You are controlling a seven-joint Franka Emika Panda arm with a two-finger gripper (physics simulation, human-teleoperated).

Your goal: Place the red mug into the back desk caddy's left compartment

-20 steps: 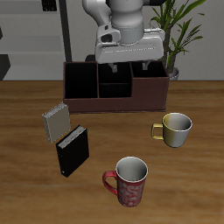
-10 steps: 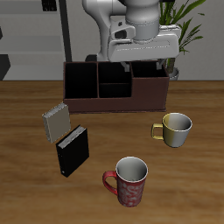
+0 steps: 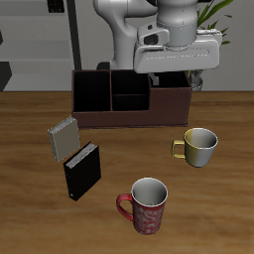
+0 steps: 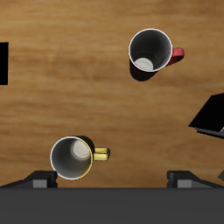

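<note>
The red mug (image 3: pixel 146 205) stands upright near the table's front edge, with a mottled red-pink outside and a grey inside; the wrist view shows the red mug (image 4: pixel 150 52) from above. The back desk caddy (image 3: pixel 169 104) is a long dark brown box at the back. Its left compartment (image 3: pixel 91 95) is the tall black-walled end section. My gripper (image 3: pixel 174 81) hangs open and empty above the caddy's other end, far from the red mug. In the wrist view the gripper (image 4: pixel 112 179) shows only its fingertips (image 4: pixel 39 179).
A yellowish-cream mug (image 3: pixel 199 147) stands between the caddy and the red mug, and the cream mug (image 4: pixel 73 157) shows close below my gripper. A black book (image 3: pixel 82 171) and a grey box (image 3: pixel 63 136) stand in front of the caddy. A potted plant (image 3: pixel 203 25) is behind it.
My gripper has slid sideways along the caddy, from over its middle to over the end near the cream mug. Mugs, book and caddy have not moved.
</note>
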